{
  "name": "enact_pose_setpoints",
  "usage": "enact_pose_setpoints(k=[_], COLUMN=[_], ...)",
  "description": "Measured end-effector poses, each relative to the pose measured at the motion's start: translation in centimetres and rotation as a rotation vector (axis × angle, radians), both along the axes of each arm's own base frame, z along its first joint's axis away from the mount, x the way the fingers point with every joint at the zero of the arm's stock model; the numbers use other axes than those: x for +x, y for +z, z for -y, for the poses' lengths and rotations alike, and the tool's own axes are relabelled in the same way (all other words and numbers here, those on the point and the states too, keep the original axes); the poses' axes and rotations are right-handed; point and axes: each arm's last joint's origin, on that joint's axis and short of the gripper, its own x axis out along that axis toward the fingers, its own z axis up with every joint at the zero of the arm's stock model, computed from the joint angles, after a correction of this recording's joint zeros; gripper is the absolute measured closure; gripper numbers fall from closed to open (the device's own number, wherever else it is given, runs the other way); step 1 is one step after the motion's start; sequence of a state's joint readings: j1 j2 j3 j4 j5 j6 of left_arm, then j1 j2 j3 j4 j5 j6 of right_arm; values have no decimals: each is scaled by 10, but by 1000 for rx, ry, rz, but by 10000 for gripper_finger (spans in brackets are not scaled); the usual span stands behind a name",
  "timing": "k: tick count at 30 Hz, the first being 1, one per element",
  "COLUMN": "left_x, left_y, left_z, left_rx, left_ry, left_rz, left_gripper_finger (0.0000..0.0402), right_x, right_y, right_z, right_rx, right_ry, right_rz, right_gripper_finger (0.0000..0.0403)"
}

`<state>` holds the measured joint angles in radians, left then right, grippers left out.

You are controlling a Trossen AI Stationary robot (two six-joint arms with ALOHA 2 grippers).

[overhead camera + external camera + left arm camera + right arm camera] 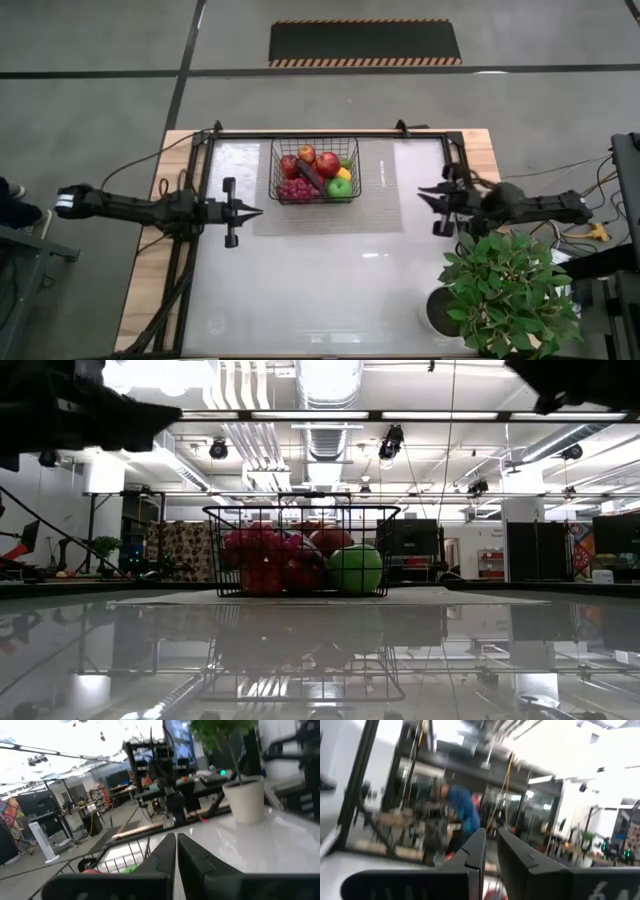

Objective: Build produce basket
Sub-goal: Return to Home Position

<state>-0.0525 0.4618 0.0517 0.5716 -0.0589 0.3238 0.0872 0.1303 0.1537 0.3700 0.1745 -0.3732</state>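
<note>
The black wire-mesh basket [276, 172] [216, 550] stands on a grey mat toward the table's far edge. Inside it lies the produce [316, 172]: red apples [327, 163], purple grapes [296, 189], a green apple [340, 187] [356, 569], a dark eggplant [311, 175] and a yellow piece [344, 173]. My left gripper [258, 211] [177, 840] hovers left of the basket with fingers shut, pointing right. My right gripper [424, 194] [491, 837] hovers to the basket's right, pointing left, fingers almost together. Both hold nothing.
A leafy potted plant [508, 290] in a white pot [245, 797] stands at the table's near right corner, just near of the right arm. The glossy white table [320, 290] lies bare on the near side of the grey mat [375, 205]. A person in blue [462, 810] shows beyond the table.
</note>
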Motion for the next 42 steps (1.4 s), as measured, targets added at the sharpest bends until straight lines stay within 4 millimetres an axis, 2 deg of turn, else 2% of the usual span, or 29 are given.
enact_pose_setpoints(k=[3,5,7,10,16,19,23,30,42], left_x=[-8,-12,-18,-24,-32,-32,-31,-27,-22], left_y=[9,7,8,6,1,-3,-7,-12,-18], left_z=[0,-1,-1,-1,-2,-2,-2,-3,-3], left_rx=[-26,-33,-36,-27,-33,-58,-150,24,21], left_ry=[-4,-5,-11,-20,-4,-7,-24,58,56], left_rz=[46,37,72,107,134,102,55,-3,-71], left_gripper_finger=[401,401,401,401,401,401,401,401,401], right_x=[-9,-15,-11,-9,-1,2,3,4,6], right_y=[-1,2,-7,-8,-33,-44,-50,-51,-53], right_z=[1,0,-1,-2,-3,-3,-5,-5,-5], right_rx=[16,7,-7,-23,-44,-45,-54,-31,4], right_ry=[6,35,58,93,91,101,152,150,161], right_rz=[41,82,18,13,-59,-79,-134,-148,-175], right_gripper_finger=[367,367,367,367,367,367,367,367,367])
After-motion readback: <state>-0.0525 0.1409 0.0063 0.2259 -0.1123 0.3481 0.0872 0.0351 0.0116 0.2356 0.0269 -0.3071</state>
